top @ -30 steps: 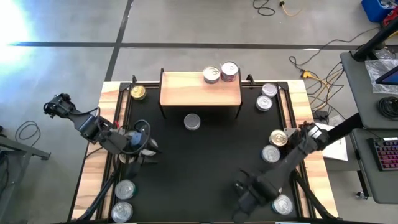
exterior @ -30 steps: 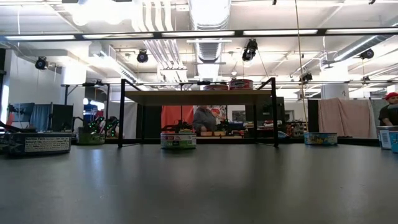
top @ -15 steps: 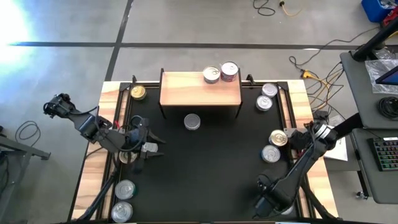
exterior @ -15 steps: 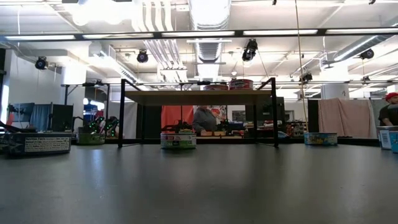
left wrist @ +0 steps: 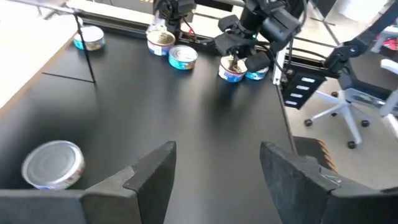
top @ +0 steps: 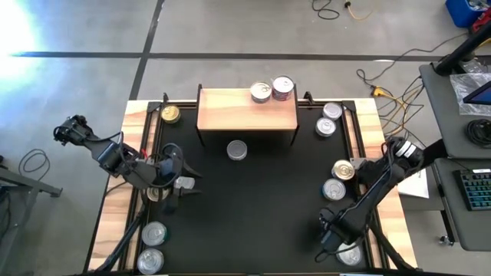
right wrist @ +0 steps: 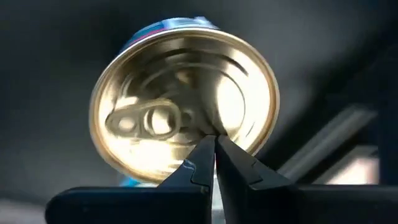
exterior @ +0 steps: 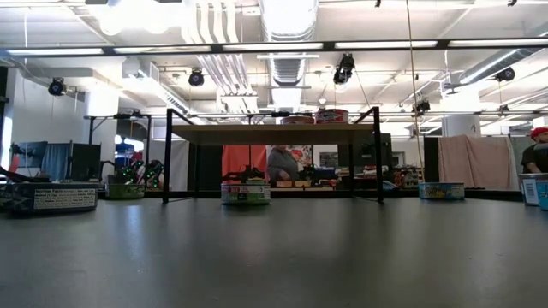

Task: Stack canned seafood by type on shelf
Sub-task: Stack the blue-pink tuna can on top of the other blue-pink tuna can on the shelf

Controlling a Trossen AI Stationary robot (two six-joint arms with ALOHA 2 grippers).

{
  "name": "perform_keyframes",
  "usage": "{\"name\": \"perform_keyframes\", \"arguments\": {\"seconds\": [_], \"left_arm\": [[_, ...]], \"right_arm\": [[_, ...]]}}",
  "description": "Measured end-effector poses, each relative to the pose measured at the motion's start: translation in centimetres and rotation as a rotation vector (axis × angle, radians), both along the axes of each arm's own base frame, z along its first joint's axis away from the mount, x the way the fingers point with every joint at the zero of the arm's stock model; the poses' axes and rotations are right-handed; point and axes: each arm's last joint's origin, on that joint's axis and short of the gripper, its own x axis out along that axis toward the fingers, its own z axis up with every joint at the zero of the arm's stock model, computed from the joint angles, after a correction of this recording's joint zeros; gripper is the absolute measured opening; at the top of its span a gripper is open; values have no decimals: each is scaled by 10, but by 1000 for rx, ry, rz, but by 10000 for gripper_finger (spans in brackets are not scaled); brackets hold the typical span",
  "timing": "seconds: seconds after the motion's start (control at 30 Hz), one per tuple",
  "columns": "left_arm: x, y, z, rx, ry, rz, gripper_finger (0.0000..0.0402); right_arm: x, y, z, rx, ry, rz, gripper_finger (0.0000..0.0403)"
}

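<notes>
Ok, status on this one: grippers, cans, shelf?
Left gripper open, empty, over black mat. Right gripper shut on rim of gold-lidded round tin. Two silver-lidded tins on light-wood shelf. Nothing blocking.

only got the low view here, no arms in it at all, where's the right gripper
observer: the right gripper is shut on the rim of a gold-lidded round tin with a pull tab, on the right side of the black mat, far from the shelf.
operator: and the left one
observer: the left gripper is open and empty over the mat's left side, with a silver-lidded round tin beside it.
operator: how many tins on the shelf
observer: two round tins, side by side on the right part of the light-wood shelf.
</notes>
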Motion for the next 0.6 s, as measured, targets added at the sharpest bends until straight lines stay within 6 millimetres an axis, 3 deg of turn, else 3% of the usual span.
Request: {"name": "perform_keyframes", "arguments": {"seconds": [0.2, 0.37, 0.6], "left_arm": [[5, -3, -4, 12, 20, -6, 222], [16, -9, -13, 55, 61, -13, 222], [29, -18, -26, 36, 121, 9, 222]], "right_arm": [[41, -3, 18, -102, -358, -16, 9], [76, -8, 44, -185, -622, 97, 9], [81, -13, 62, -210, -598, 210, 9]]}}
